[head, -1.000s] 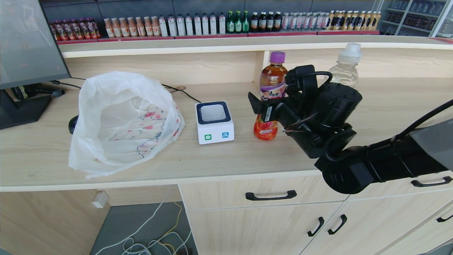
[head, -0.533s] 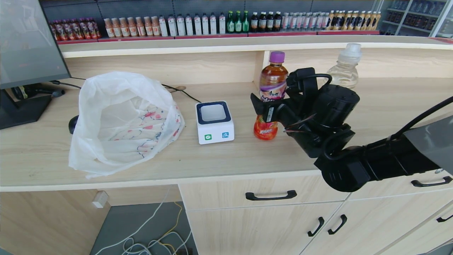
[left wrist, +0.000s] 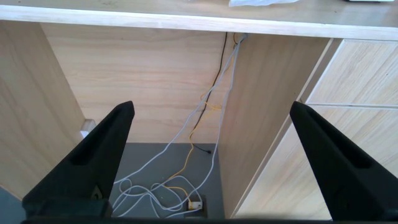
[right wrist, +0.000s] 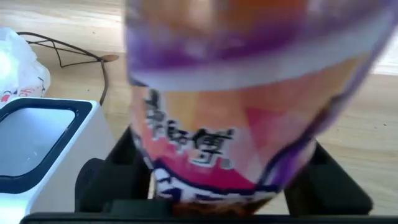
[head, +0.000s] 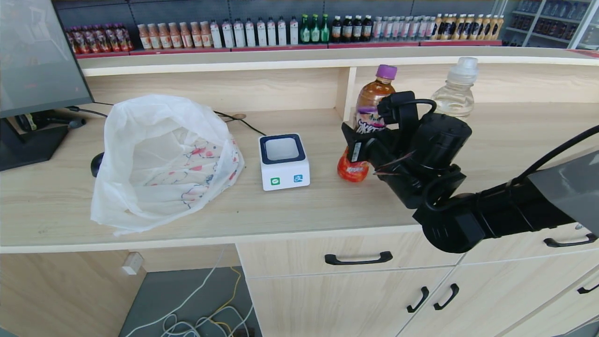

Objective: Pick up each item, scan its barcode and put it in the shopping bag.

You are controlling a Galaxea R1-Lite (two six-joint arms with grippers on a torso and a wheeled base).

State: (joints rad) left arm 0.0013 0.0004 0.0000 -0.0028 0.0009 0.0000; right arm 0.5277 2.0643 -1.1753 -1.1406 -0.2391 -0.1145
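Clamped in the right tool, right of centre in the head view and leaning toward the upper right: a purple-capped tea bottle holding amber liquid, its base near the white scanner. Left of centre, a shopping bag slumped open-mouthed, contents not discernible; bare table along the lower front edge. Left tool spread wide higher than the table edge, above floor cables.

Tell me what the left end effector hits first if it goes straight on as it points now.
Probably the shopping bag on the counter. Nothing nearer shows ahead of the open left end effector, though depth is unclear.
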